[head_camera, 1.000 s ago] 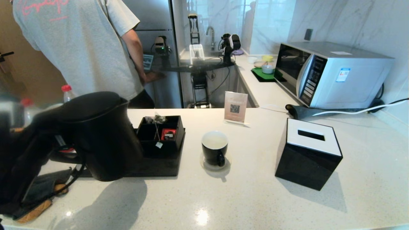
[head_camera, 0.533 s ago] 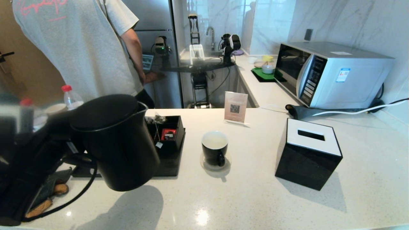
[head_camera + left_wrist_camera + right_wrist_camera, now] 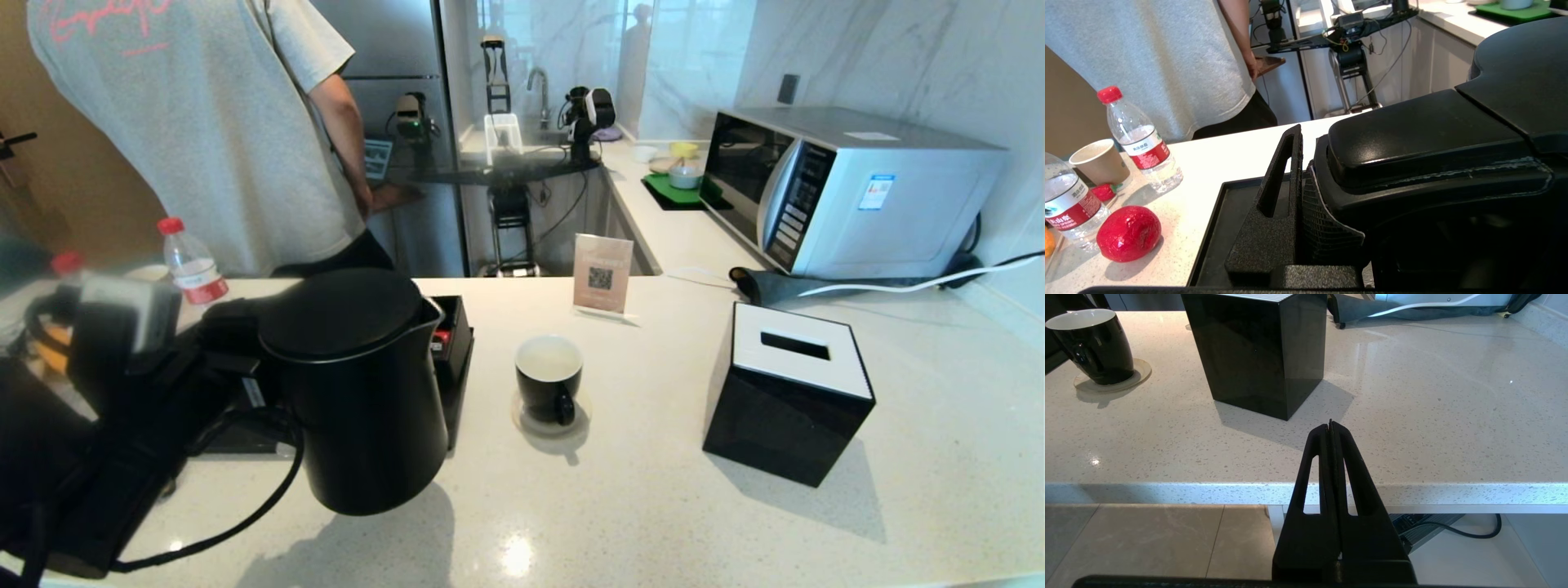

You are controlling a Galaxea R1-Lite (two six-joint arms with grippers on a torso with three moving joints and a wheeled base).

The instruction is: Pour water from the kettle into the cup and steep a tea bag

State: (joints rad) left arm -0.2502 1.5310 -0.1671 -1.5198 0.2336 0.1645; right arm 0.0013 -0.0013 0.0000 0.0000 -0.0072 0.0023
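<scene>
The kettle (image 3: 351, 392) is carried above the bench (image 3: 653, 506), upright and not yet tilted, near the cup (image 3: 549, 377) but not over it. The cup stands on a small coaster in the middle of the bench, and no water is seen inside, only its pale inner wall, so both the pouring and the steeping are judged to be left. The tea bag is not visible. The left gripper (image 3: 1306, 212) is level, its fingers clamped on the kettle handle. The right gripper (image 3: 1332, 435) is parked before the bench edge, fingers pressed together.

A QR code shows on the counter sign (image 3: 602, 278); other labels are illegible.
</scene>
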